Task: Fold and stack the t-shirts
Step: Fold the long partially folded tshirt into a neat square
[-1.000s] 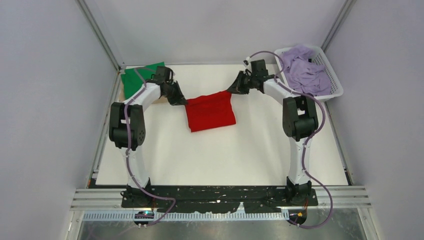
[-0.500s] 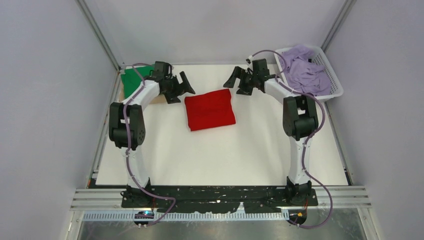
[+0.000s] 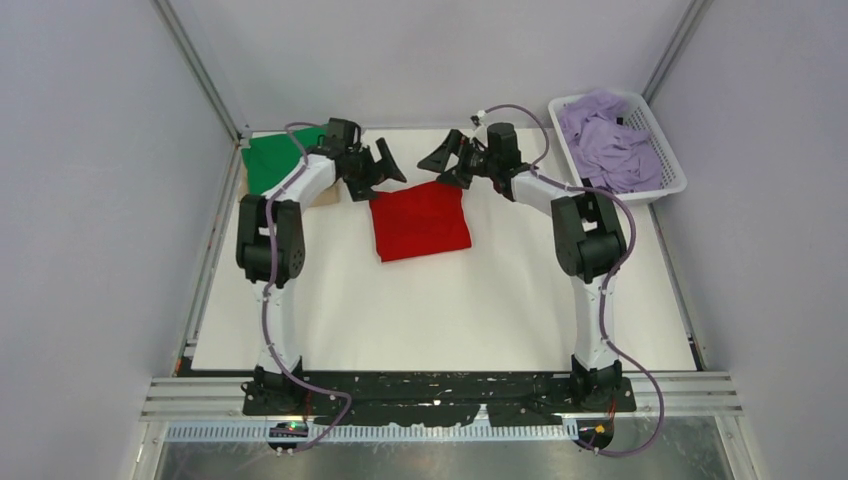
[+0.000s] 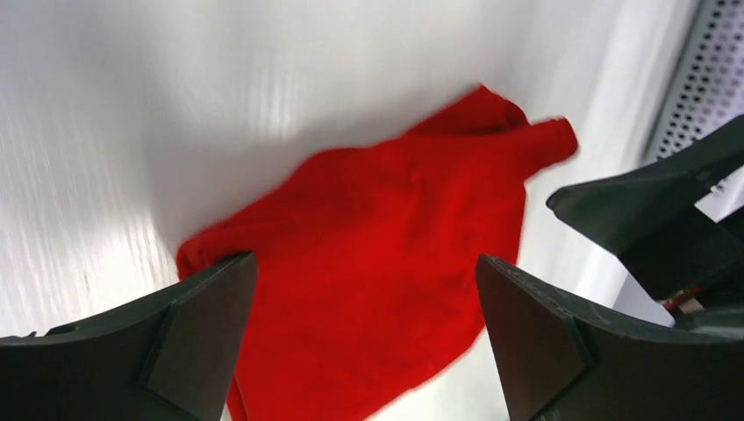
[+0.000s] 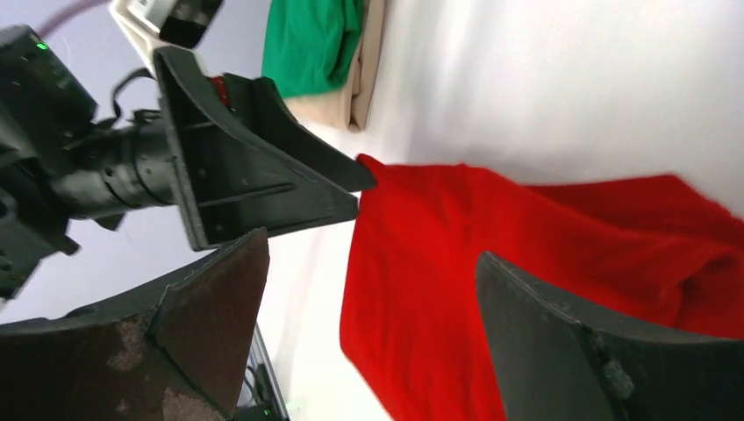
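Note:
A bright red t-shirt (image 3: 420, 222) (image 4: 377, 263) (image 5: 526, 263) lies folded in a flat rectangle on the white table (image 3: 450, 310), toward the back. My left gripper (image 3: 385, 165) (image 4: 365, 261) hovers open over its far left corner, touching nothing. Over the far right corner my right gripper (image 3: 443, 160) (image 5: 372, 250) is open too, and nothing is between its fingers. The two grippers face each other across the shirt's far edge. A folded green t-shirt (image 3: 270, 165) (image 5: 311, 44) rests on a beige one (image 5: 364, 88) at the back left. Lavender t-shirts (image 3: 605, 140) fill the basket.
The white mesh basket (image 3: 668, 185) stands at the back right corner beside the right arm. Grey walls and metal frame posts close in the table on three sides. The arm bases sit on the black rail at the near edge.
Both grippers let go of the red shirt's far edge and opened wide. The shirt dropped flat onto the table. Both grippers then drew closer together above its far edge.

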